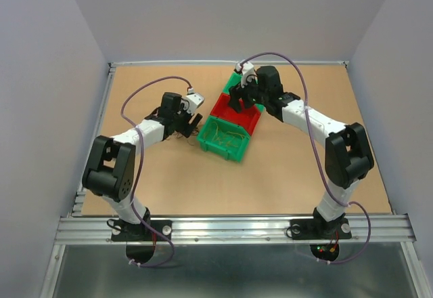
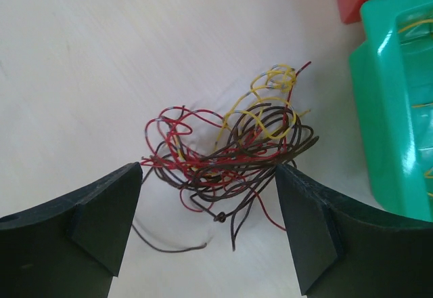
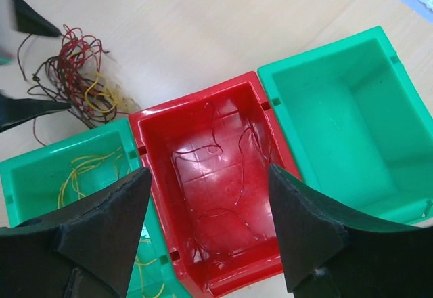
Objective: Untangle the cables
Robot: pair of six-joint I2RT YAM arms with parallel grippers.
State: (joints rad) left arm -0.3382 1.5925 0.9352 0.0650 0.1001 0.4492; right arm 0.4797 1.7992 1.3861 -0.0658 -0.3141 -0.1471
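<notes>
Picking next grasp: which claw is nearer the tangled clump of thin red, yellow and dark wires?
Left. Left claw frames the tangled clump, open; right claw hangs apart over the red plastic bin.

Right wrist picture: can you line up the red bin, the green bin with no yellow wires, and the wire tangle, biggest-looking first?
1. Red bin and green bin with no yellow wires: about alike, so tied.
2. Wire tangle: clearly smallest, though farther from the camera.
</notes>
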